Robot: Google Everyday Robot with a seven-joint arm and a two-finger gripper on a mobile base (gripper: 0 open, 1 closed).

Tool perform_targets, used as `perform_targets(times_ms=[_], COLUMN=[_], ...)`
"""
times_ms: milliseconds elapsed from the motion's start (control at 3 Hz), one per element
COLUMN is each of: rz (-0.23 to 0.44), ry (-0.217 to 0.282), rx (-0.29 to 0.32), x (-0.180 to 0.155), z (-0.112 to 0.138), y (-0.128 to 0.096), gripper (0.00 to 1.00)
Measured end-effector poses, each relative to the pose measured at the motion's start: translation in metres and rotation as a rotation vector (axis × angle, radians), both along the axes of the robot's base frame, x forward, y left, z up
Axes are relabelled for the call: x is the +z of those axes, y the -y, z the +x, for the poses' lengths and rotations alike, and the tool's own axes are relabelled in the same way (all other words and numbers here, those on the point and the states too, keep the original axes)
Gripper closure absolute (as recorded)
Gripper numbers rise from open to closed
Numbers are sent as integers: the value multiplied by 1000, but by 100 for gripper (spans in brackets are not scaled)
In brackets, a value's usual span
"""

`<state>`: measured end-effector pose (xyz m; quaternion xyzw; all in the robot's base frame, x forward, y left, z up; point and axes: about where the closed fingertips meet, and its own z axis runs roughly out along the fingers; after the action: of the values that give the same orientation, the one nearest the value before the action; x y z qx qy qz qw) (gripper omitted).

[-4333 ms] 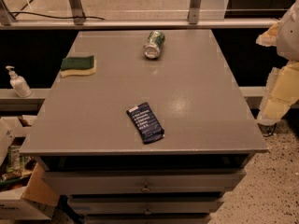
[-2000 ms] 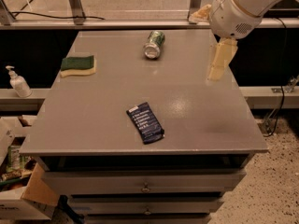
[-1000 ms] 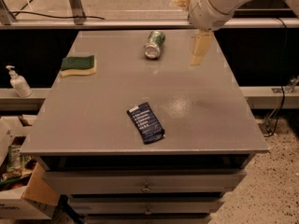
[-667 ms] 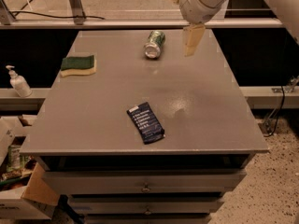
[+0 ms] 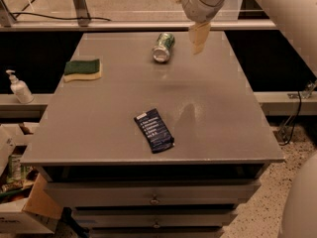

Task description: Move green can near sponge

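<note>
The green can (image 5: 163, 47) lies on its side at the back middle of the grey table (image 5: 218, 113), with a shiny round end facing me. The sponge (image 5: 82, 69), dark green over pale yellow, lies at the table's back left, well apart from the can. My gripper (image 5: 184, 18) hangs above the table's back edge, just right of the can and higher than it. Its pale fingers (image 5: 198, 35) are spread apart and hold nothing.
A flat dark blue snack wrapper (image 5: 153, 130) lies near the table's front middle. A white pump bottle (image 5: 19, 88) stands on a ledge to the left. Cardboard boxes (image 5: 20, 202) sit on the floor at lower left. Drawers are under the tabletop.
My arm has swung in from the right edge and moved left and back across the table, ending beside the can. The can, sponge and wrapper have not moved.
</note>
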<state>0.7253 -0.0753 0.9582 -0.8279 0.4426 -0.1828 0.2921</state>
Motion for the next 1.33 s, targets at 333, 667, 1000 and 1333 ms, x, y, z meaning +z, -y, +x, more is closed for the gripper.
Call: perform_targets(times_ms=[333, 667, 1000, 1333], rz=[-14, -104, -242, -377], ry=[28, 109, 198, 235], rx=[30, 116, 220, 281], x=[0, -6, -19, -32], z=[-3, 5, 25, 50], y=[0, -7, -13, -17], gripper=[0, 0, 0, 0])
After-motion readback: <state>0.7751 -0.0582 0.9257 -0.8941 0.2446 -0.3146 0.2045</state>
